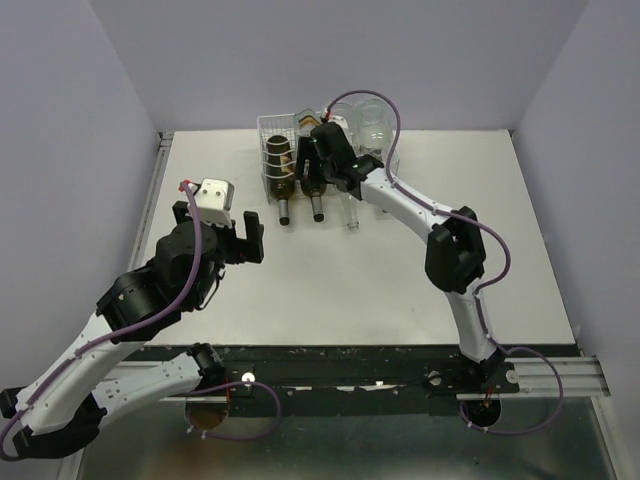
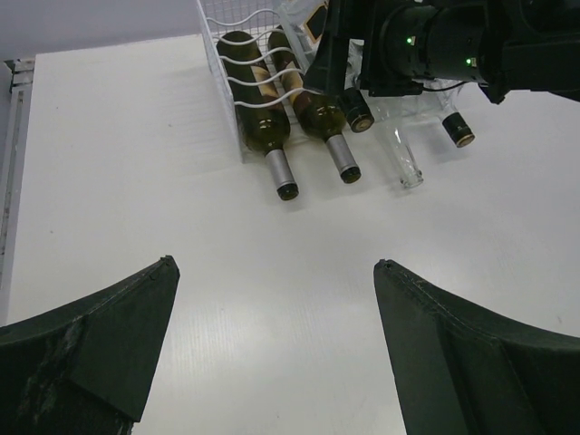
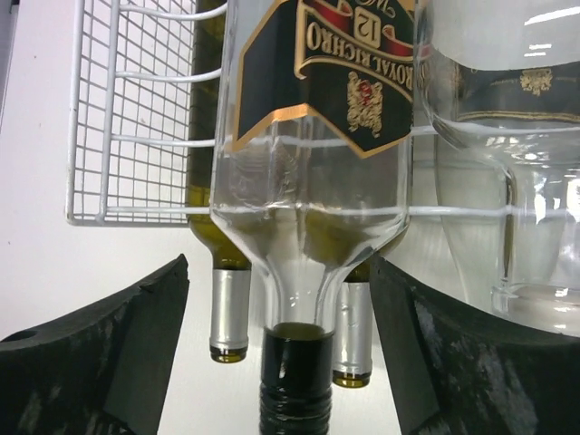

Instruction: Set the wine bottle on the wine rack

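The wine bottle (image 3: pixel 313 181), clear glass with a black label and a black screw cap, lies on the upper wavy shelf of the white wire wine rack (image 3: pixel 118 136), neck pointing out. My right gripper (image 3: pixel 281 263) is open; its fingers stand apart on either side of the neck without touching it. From above, the right gripper (image 1: pixel 325 150) sits at the front of the rack (image 1: pixel 270 135). My left gripper (image 2: pixel 274 263) hangs open and empty over bare table, well short of the rack; in the top view the left gripper (image 1: pixel 217 222) is at the left.
Two green bottles with silver necks (image 2: pixel 258 118) (image 2: pixel 317 113) lie in the rack's lower shelf, necks sticking out toward me. Clear glass bottles (image 3: pixel 507 181) lie in the right part of the rack, one neck (image 2: pixel 408 163) reaching onto the white table (image 1: pixel 330 280).
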Action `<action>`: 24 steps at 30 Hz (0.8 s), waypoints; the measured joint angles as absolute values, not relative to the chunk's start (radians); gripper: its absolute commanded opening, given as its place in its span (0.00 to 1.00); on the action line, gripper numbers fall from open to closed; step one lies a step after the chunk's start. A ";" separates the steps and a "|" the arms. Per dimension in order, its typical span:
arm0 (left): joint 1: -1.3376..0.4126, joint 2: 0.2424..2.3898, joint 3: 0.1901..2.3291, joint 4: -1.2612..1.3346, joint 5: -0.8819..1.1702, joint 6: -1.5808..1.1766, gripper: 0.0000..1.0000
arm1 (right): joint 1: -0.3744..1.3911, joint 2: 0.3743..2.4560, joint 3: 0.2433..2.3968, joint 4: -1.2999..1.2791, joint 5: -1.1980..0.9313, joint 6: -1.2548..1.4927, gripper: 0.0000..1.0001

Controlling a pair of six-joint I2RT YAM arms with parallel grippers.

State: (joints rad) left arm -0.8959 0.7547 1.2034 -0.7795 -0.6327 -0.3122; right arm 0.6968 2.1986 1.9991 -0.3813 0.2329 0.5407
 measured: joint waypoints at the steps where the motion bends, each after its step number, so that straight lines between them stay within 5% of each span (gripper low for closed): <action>1: -0.896 0.758 1.204 -0.783 -0.633 -0.313 0.99 | 0.696 2.194 2.000 -0.386 0.231 0.541 0.89; 10: -0.894 0.725 1.164 -0.739 -0.576 -0.327 0.99 | 0.696 2.021 1.886 -0.437 0.228 0.514 0.90; 24: -0.892 0.672 1.212 -0.828 -0.503 -0.357 0.99 | 0.697 1.214 1.449 -0.652 0.505 0.470 0.92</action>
State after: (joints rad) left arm -0.8921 0.6724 1.2118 -0.8276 -0.5034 -0.3573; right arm 0.6971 1.2140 1.4490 -0.6521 0.5045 0.4702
